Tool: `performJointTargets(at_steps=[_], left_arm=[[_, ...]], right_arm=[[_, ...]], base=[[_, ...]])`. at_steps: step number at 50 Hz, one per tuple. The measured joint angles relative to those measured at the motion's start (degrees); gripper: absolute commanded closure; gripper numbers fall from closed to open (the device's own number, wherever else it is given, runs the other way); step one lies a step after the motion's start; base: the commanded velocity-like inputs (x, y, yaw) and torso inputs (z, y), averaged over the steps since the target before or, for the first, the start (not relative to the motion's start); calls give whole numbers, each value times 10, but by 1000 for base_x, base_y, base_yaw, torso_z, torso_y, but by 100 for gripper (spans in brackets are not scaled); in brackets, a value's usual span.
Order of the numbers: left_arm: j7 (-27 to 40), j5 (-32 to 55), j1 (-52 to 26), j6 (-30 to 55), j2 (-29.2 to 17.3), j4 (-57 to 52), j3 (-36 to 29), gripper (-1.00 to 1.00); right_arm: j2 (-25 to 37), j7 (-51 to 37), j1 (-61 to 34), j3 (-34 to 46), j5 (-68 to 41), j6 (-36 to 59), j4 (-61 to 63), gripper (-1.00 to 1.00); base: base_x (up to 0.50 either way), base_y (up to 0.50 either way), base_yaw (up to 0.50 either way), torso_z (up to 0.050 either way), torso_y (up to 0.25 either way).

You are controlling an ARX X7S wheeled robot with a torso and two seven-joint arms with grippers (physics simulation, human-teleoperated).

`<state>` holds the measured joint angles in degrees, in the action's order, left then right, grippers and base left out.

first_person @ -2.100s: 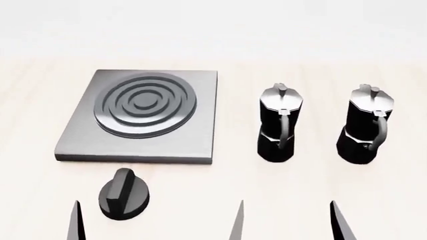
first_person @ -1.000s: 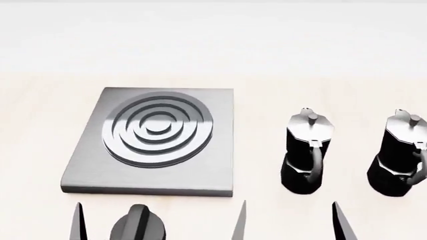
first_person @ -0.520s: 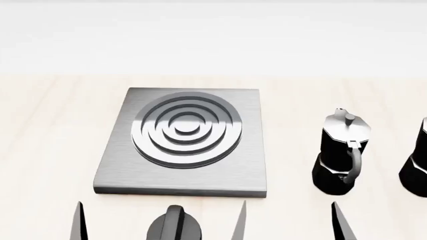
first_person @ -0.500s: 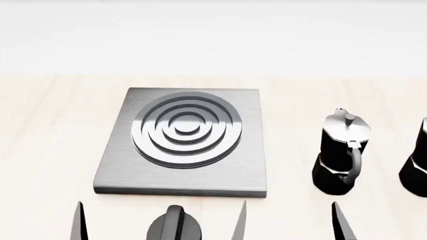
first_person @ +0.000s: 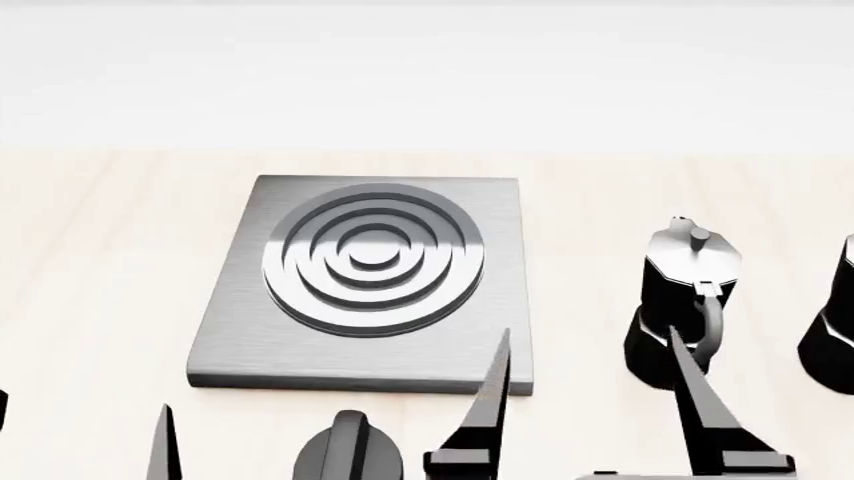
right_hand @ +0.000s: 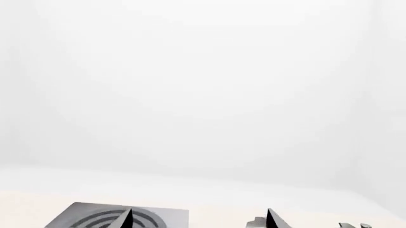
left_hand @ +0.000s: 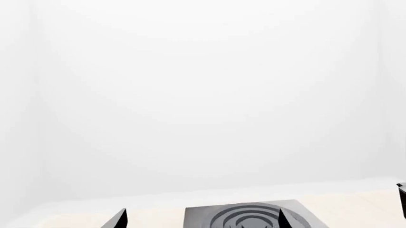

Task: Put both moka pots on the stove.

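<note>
The stove [first_person: 238,345], a dark-grey slab with a ringed burner, lies mid-table. One black moka pot [first_person: 683,285] stands upright to its right. The other moka pot [first_person: 835,335] is cut by the view's right edge. My right gripper [first_person: 594,400] is open and empty near the front edge. One of its fingers overlaps the nearer pot's base in the head view. The left gripper [first_person: 80,440] is open and low at the front left. In the left wrist view the left gripper [left_hand: 203,221] faces the stove [left_hand: 244,214]. In the right wrist view the right gripper [right_hand: 199,221] shows the stove [right_hand: 82,216] and a pot lid [right_hand: 258,222] beyond it.
A short round black knob [first_person: 350,455] with a ridge sits on the pale wooden table [first_person: 107,250] in front of the stove, between my two grippers. A plain white wall rises behind the table.
The head view first shifted, carrying the stove rightward and the pots toward the right edge. In the last half second my right gripper rose and reached forward toward the nearer pot.
</note>
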<state>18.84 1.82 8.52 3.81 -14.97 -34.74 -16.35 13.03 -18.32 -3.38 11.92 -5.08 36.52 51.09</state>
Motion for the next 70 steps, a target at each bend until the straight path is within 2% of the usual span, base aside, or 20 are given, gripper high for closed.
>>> performJointTargets(at_steps=[12,29,45,70], left_arm=[[6,6,-1,-8,-4,7,-2,-100],[12,11,1,-15,-11,10,-6,-100],[18,18,10,-16,-22,-5,-6,-100],[22,32,3,-5,-32,-9,-5,-100]], right_arm=[[18,31,-157,-31,-31,130,-95,-100],[66,104,-331,-45,-67,242,-280,-100],[95,165,-412,-36,-90,280,-431,-100],[112,207,-447,-13,-87,239,-588,-100]], base=[[0,0,0,0,0],[0,0,0,0,0],[0,0,0,0,0],[0,0,0,0,0]])
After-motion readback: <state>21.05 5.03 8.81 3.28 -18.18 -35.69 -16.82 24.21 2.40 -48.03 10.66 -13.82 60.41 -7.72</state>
